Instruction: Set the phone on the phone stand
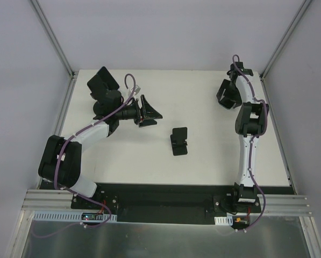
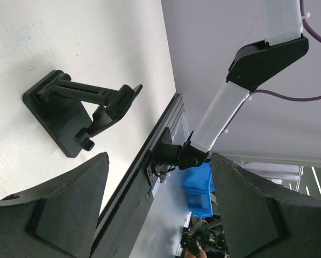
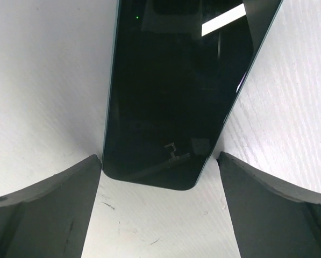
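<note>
Two empty, both wide: left end effector [image 2: 159, 161], right end effector [image 3: 159, 161].
Flat glossy black phone [image 3: 182, 91] straddled by the right; slick thin edges may slip on lifting.

Phone stand [image 1: 178, 141] left of phone [image 3: 182, 97]

Phone [image 3: 176, 91] top cut off; overhead prob. hidden.

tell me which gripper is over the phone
The right gripper: its wrist view shows the phone lying flat between its open jaws. The left gripper is open too, but faces only the phone stand.
</note>
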